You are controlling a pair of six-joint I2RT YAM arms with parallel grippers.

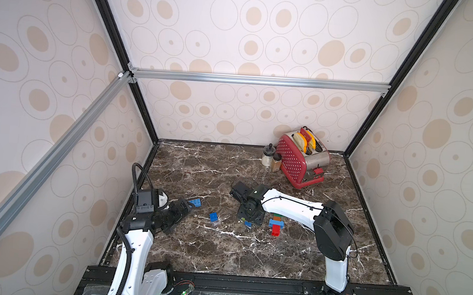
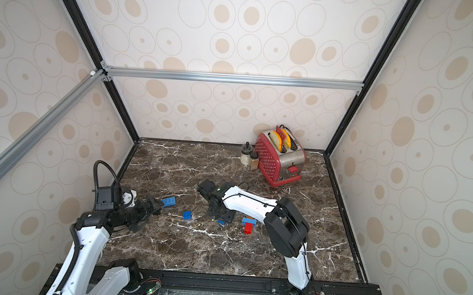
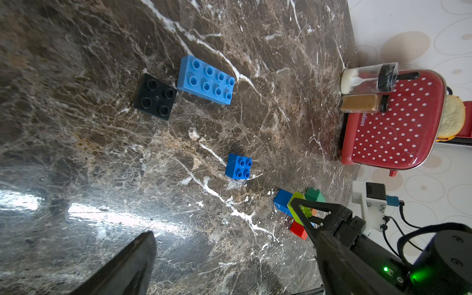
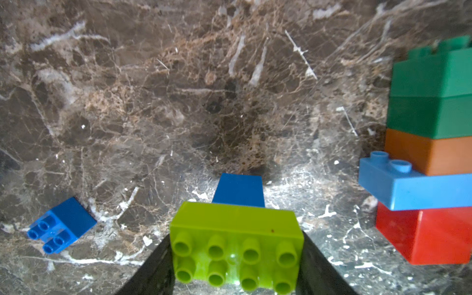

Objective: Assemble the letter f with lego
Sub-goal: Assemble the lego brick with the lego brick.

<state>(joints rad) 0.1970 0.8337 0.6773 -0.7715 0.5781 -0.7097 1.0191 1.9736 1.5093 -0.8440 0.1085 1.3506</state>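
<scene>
Lime-green oblong lego brick (image 4: 236, 229), eight glossy studs, clamped between black fingers (image 4: 320, 270).

Both your arms have white shells and black joints; the left arm (image 1: 137, 246) carries a ribbed black hose (image 1: 134, 175), the right arm (image 1: 293, 207) a thin black cable (image 1: 297, 201).

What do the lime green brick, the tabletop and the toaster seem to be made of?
The lime green brick: glossy moulded plastic, highlights on studs; tabletop: polished marble or marble-look laminate, white veins, glare; toaster: red dotted shell, painted metal or plastic, brushed steel end.
</scene>
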